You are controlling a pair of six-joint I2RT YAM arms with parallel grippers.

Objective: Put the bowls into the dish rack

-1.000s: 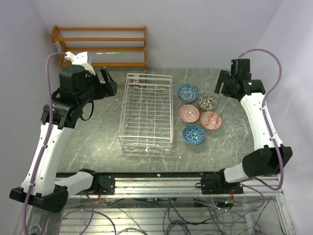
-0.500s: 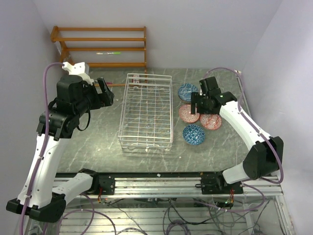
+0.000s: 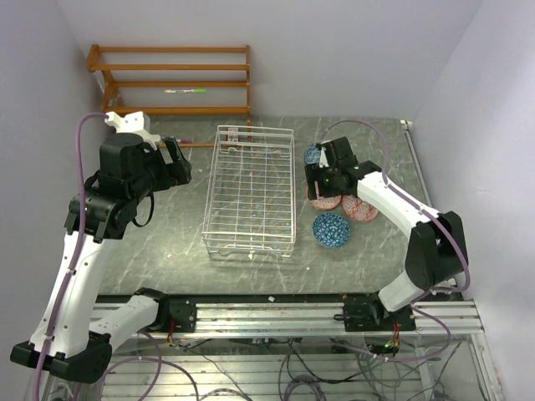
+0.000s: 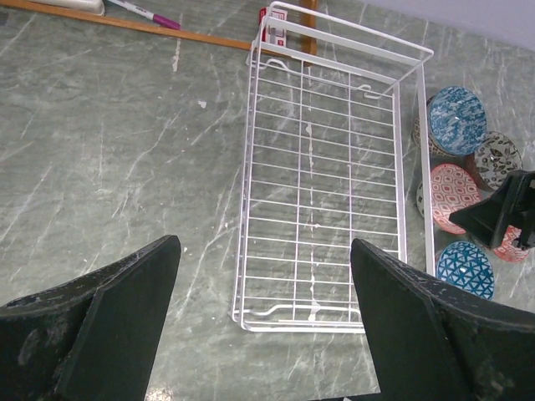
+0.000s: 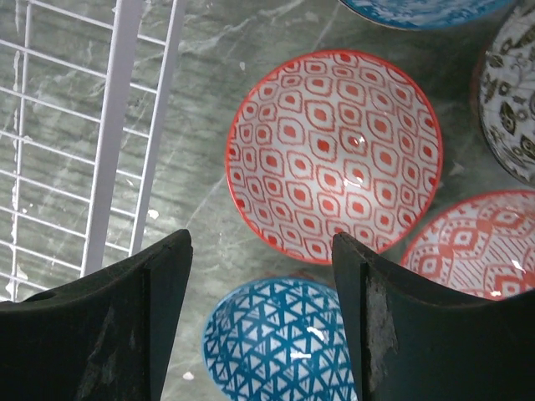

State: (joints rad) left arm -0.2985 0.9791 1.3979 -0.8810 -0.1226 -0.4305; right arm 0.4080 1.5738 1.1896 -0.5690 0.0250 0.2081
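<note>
Under the right tool [image 5: 259, 251]: a round ceramic bowl with a red diamond pattern on white [image 5: 334, 154], upright on the grey marbled table [image 3: 167, 242]; in the right wrist view its lower-left rim shows between the two dark fingers.
Right tool: jaws wide apart, nothing gripped (it hangs over the bowl; whether it touches cannot be told).
Left tool [image 4: 263, 251]: also wide and holding nothing, at the left of the overhead view, well apart from every bowl.
Other bowls: a blue lattice-patterned bowl [image 5: 280, 342] at the bottom of the wrist view, a second red bowl [image 5: 468, 242] lower right, a grey-white bowl [image 5: 510, 100] at the right edge, a second blue bowl [image 5: 426, 8] at the top edge; all are clustered on the table.
White wire-grid dish rack [image 3: 251, 188]: centre of the overhead view, no bowl in it, its long axis running up and down the frame.
Key relation: the red bowl lies straight below the right tool, and the rack is just to the frame's left of it; the right arm is far nearer.
Step in hand: likely a rim grasp on this first bowl.
</note>
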